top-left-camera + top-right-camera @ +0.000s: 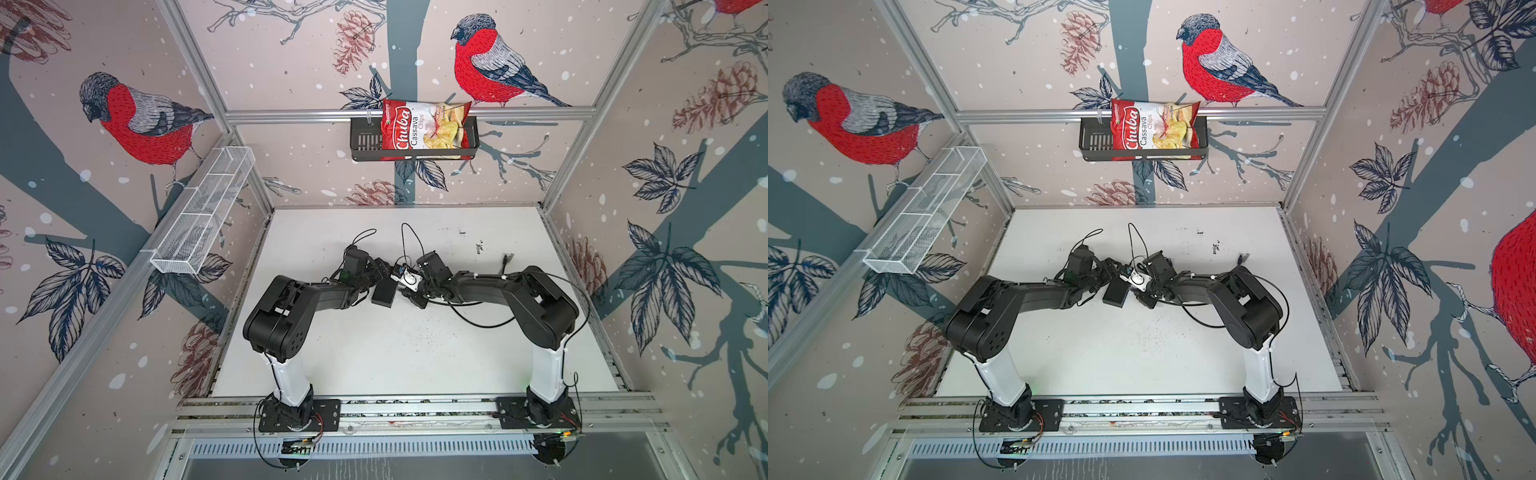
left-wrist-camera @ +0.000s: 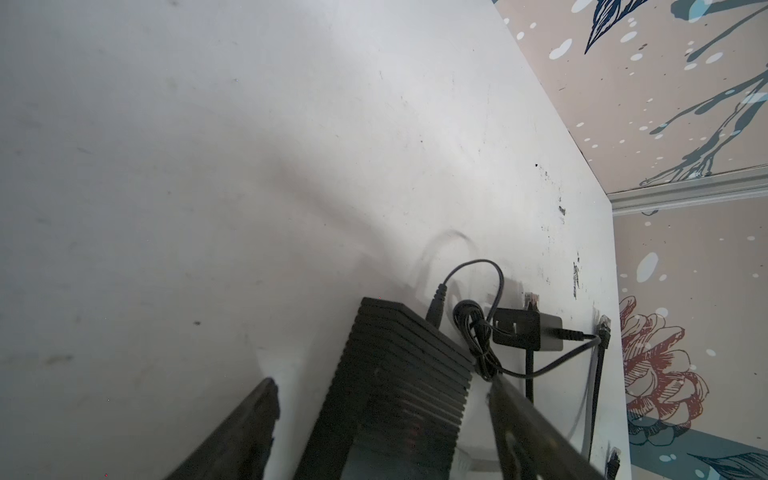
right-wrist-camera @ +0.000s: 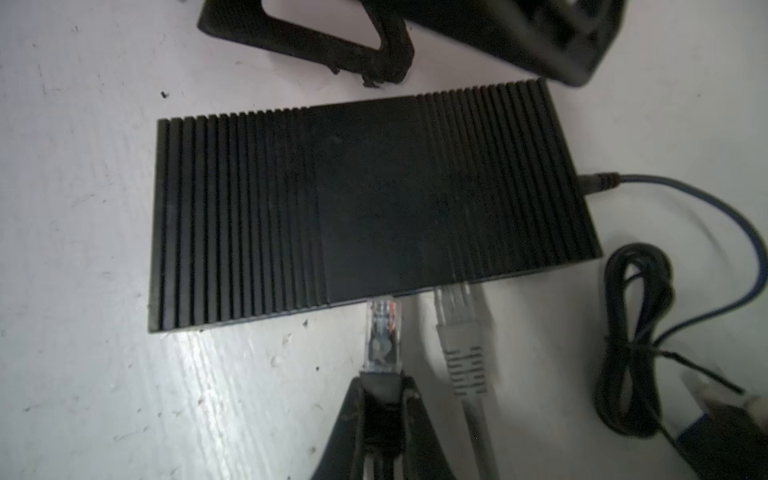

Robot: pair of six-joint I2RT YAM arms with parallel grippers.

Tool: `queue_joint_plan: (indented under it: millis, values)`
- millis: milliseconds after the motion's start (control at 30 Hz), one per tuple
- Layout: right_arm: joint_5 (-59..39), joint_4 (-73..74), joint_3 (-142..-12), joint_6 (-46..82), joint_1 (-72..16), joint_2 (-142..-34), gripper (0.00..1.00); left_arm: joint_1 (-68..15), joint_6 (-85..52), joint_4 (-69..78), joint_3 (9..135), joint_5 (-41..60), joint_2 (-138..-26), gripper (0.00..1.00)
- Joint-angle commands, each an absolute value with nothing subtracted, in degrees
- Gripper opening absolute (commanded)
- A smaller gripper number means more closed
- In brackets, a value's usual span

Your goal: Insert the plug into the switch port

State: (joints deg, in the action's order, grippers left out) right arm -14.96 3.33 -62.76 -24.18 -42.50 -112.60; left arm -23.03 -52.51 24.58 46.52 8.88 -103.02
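Lower centre of the right wrist view: plug (image 3: 382, 336) clamped by its tail in right fingers (image 3: 357, 409), tip at the switch (image 3: 365, 208) port edge. Left fingers (image 2: 249, 424) apart, straddling switch, so a push could slide it across bench (image 3: 83, 332); skewed tip may jam.

**Headcount**

Arms: 2, left arm (image 1: 316, 293) and right arm (image 1: 490, 289).
Switch (image 3: 365, 208): 1.
Plugs at it: 2, clear plug (image 3: 382, 332) and grey plug (image 3: 461, 324).
Adapter (image 2: 528, 332): 1.
Cord bundle (image 3: 631, 332): 1.
Baskets: 2, white basket (image 1: 199, 224) and black basket (image 1: 365, 141).
Chip bag (image 1: 424, 129): 1.
Table (image 1: 395, 357): 1.
More cable ends (image 2: 604, 328) lie past the adapter; count unclear.
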Motion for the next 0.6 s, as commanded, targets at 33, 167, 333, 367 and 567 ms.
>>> queue_joint_plan:
  millis: [33, 167, 333, 367, 567]
  values:
    - [-15.0, 2.6, -63.4, -25.0, -42.7, -113.1, 0.0, -22.8, -53.7, 26.9, 46.6, 8.7, -103.8, 0.6]
    - [-15.4, 2.6, -63.4, -25.3, -42.8, -113.2, 0.01, -22.7, -54.3, 27.5, 46.8, 9.3, -104.6, 0.41]
    - [-16.0, 2.6, -63.2, -25.7, -42.9, -113.0, 0.01, -22.5, -54.3, 27.2, 47.0, 9.1, -105.4, 0.34]
    - [-16.2, 2.6, -63.2, -26.0, -42.9, -112.9, 0.01, -22.4, -54.4, 26.8, 47.1, 9.0, -105.6, 0.33]
    - [-15.9, 3.1, -63.4, -26.1, -43.0, -113.1, 0.01, -22.4, -53.6, 26.5, 47.6, 9.7, -107.0, 0.27]
